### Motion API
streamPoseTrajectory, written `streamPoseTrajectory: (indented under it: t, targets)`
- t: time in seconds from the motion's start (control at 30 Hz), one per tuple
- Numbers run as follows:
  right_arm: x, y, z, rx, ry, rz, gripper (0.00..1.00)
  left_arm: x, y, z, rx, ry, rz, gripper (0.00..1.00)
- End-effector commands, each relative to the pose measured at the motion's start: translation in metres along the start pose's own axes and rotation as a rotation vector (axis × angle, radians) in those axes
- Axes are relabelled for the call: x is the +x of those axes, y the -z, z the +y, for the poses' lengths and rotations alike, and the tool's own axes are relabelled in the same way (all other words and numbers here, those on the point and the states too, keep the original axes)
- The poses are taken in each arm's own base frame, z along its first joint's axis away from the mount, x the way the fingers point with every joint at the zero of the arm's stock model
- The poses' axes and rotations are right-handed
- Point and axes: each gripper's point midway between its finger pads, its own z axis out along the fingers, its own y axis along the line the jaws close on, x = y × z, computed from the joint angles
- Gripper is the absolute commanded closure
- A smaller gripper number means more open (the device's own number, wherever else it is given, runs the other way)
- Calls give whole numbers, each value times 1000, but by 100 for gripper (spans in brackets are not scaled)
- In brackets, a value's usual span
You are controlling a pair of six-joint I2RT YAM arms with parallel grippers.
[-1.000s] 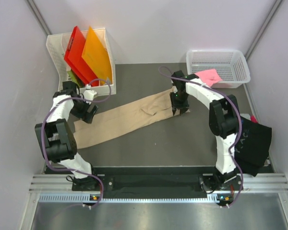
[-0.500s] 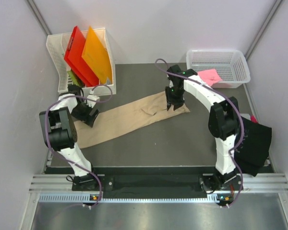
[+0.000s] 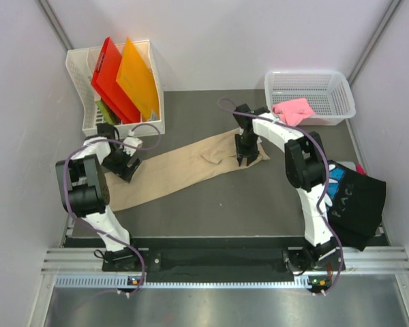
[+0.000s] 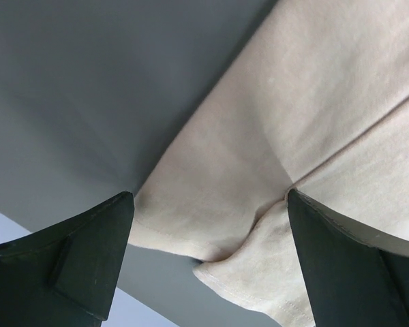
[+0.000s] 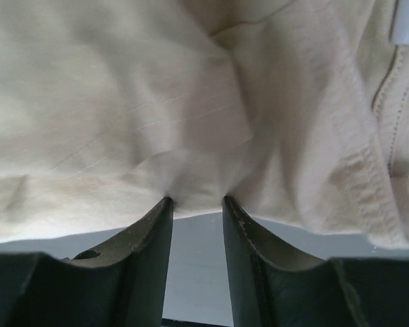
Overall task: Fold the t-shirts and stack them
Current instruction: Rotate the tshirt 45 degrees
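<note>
Narrowed right fingers (image 5: 165,225) seemingly pinch tan shirt (image 5: 123,109) edge

A long tan t-shirt (image 3: 180,167) lies folded diagonally, pink one (image 3: 294,109) draped over basket rim, black one (image 3: 354,201) crumpled rightward.

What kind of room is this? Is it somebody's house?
Probably not a house; more likely a robot test booth. Plain grey walls box in a dark table, where two robot arms work on a long tan cloth t-shirt.
</note>
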Motion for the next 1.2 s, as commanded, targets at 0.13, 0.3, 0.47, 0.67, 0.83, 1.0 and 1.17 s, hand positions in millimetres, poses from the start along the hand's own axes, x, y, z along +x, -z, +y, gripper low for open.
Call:
streamPoseTrajectory:
  t: [0.13,0.3,0.47,0.67,0.83,1.0,1.17]
  targets:
    - [-10,-6,-60,100,-77,-30,65,47,1,-27,42,-67,133,1]
    - [-41,-19,-73,81,-118,-56,65,50,7,-44,73,-84,136,1]
    - [-73,-46,-69,43,-132,-63,66,65,4,-62,103,-92,191,1]
    - [-118,-64,-60,-50,-193,-120,67,76,10,-96,154,-124,238,1]
    - [-153,-64,-37,-202,-179,-235,64,83,17,-131,224,-166,273,1]
    - [-168,-55,-28,-248,-133,-328,63,89,10,-157,274,-196,324,1]
    - [-179,-52,-26,-272,-105,-357,62,79,5,-178,321,-245,343,1]
